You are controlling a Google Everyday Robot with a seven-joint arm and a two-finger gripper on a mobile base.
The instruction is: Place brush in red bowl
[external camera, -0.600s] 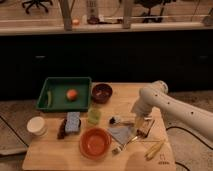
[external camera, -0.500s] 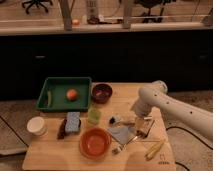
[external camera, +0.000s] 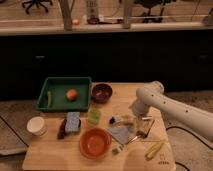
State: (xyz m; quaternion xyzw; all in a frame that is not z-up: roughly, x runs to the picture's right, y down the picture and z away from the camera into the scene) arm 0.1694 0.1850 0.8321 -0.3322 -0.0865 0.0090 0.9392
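Observation:
The brush (external camera: 116, 120), with a dark roundish head and a short pale handle, lies on the wooden table just right of the small green cup. The red bowl (external camera: 95, 143), wide, shallow and orange-red, sits near the table's front edge, below and left of the brush, and looks empty. My gripper (external camera: 143, 128) hangs from the white arm (external camera: 150, 100) on the right side of the table. It is low over the table, to the right of the brush and apart from it.
A grey cloth (external camera: 121, 133), a metal fork (external camera: 125, 144) and a yellowish utensil (external camera: 154, 149) lie near the gripper. A dark maroon bowl (external camera: 102, 92), a green tray (external camera: 54, 104) holding an orange fruit, a green cup (external camera: 93, 116), a blue sponge (external camera: 73, 121) and a white cup (external camera: 36, 125) stand to the left.

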